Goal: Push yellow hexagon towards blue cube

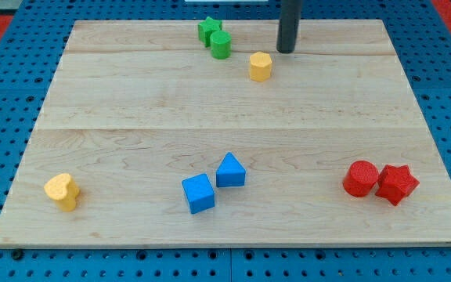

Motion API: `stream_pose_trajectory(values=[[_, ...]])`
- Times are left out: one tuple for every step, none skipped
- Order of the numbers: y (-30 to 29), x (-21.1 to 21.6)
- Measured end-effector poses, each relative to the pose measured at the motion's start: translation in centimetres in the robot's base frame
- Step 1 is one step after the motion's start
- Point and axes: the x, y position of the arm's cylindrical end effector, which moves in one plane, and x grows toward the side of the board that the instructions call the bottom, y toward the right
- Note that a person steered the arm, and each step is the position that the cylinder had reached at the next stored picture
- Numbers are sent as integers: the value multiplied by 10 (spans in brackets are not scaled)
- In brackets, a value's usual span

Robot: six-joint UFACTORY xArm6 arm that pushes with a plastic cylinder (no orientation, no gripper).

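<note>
The yellow hexagon stands near the view's top, a little right of the middle. My tip rests on the board just above and to the right of it, a small gap apart. The blue cube sits low on the board near the middle, close to a blue triangular block at its upper right.
A green star block and a green cylinder touch each other at the top, left of the hexagon. A yellow heart block lies at the lower left. A red cylinder and a red star block sit together at the lower right of the wooden board.
</note>
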Motion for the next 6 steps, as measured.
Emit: stream_pose_trajectory(values=[[-82,52],[-77,41],[-115,14],[-116,75],[-115,134],[-99,137]])
